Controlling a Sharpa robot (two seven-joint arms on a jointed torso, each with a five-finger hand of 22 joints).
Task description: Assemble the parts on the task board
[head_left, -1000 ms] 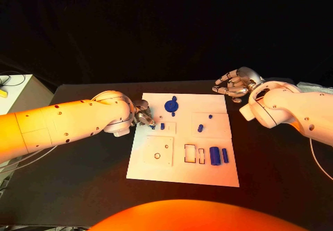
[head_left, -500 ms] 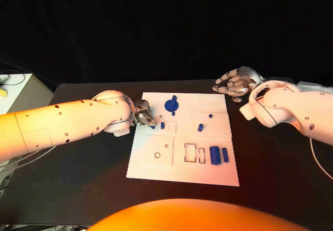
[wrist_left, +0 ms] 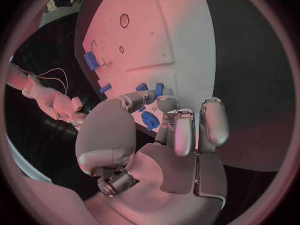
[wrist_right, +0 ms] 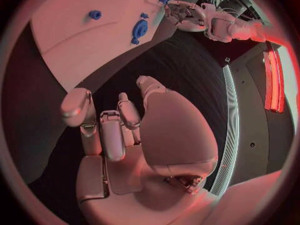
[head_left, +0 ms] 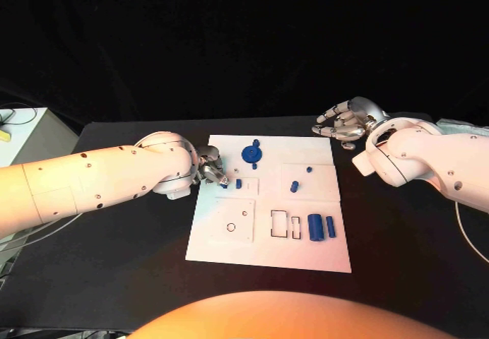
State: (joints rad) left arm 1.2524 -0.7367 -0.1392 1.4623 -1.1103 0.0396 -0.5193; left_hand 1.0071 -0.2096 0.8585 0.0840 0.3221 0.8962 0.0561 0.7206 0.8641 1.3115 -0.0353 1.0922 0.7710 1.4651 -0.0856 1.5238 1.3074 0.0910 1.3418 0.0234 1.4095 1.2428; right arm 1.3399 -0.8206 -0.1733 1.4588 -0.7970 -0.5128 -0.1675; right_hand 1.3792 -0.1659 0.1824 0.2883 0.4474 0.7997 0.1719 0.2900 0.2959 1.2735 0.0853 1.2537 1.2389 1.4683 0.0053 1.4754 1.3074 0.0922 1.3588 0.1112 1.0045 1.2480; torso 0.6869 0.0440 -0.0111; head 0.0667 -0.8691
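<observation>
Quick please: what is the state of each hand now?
Left hand: pinching a small blue part over the white board.
Right hand: fingers curled, holding nothing.

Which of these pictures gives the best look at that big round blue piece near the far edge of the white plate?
The head view: the round blue piece lies unblocked on the white plate. The right wrist view shows it small and distant. In the left wrist view I cannot pick it out for certain behind the left hand.

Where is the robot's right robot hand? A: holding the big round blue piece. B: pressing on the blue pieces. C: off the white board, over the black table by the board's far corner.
C: the right robot hand hangs over the black table beyond the task board's far corner, fingers curled, holding nothing.
</observation>
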